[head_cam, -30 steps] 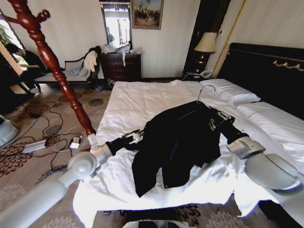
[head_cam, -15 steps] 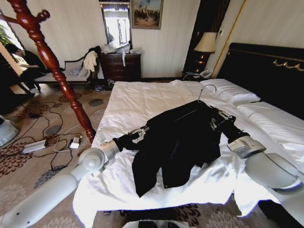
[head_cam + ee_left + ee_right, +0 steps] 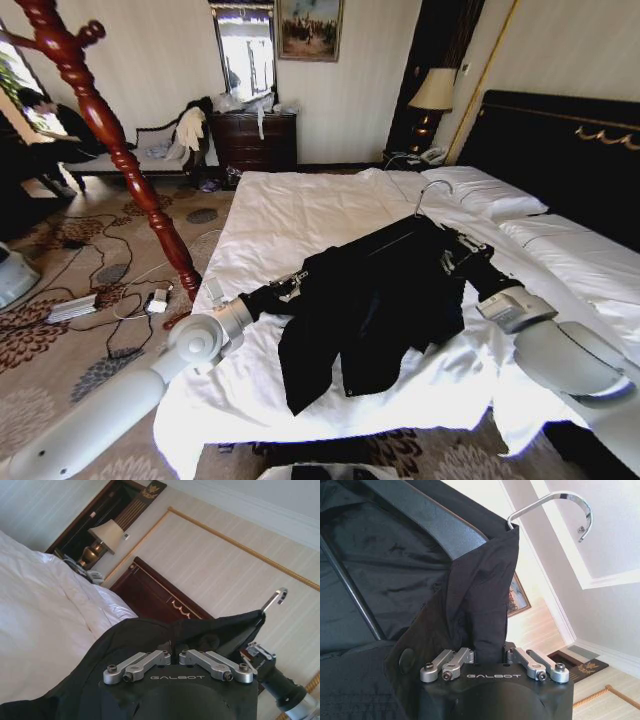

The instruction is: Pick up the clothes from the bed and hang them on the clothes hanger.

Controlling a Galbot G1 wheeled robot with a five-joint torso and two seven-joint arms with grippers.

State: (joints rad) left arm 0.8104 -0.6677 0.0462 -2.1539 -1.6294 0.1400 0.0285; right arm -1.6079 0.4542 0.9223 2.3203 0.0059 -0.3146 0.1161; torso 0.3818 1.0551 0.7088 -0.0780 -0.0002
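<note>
**Black cloth lifted between two tools**

Soft matte fabric, limp and light by the look of it, so the stiff hanger shoulders offer the surest hold. The left tool (image 3: 297, 284) pinches the coat (image 3: 375, 300) at one shoulder above the bed (image 3: 290, 215); the right tool (image 3: 452, 252) clamps the collar beside the hanger (image 3: 427, 517), both arms reaching forward.
</note>
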